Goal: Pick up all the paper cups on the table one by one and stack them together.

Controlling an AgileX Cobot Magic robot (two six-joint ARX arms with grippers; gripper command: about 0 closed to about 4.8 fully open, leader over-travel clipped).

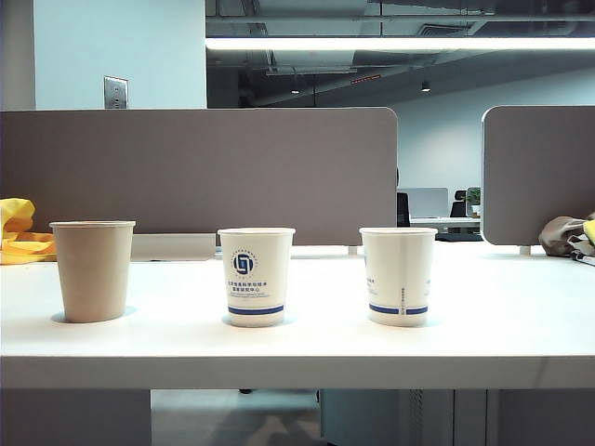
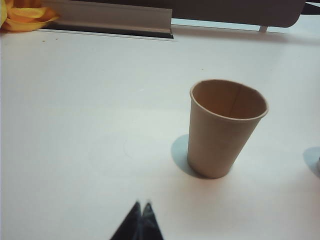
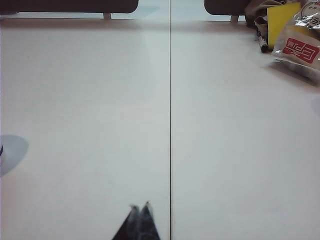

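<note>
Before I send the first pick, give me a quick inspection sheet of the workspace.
Surface: white table, flat, with a seam line in the right wrist view.
Job's things: tan-brown paper cup, logo paper cup, blue-band paper cup, all upright, apart, unstacked.
Clutter: yellow cloth at back left; printed bag at back right.
Grippers: left gripper shut, empty, short of the tan cup; right gripper shut, empty, over bare table.
Cables: nothing seen.
Surroundings: grey-brown divider panels, office behind.
</note>
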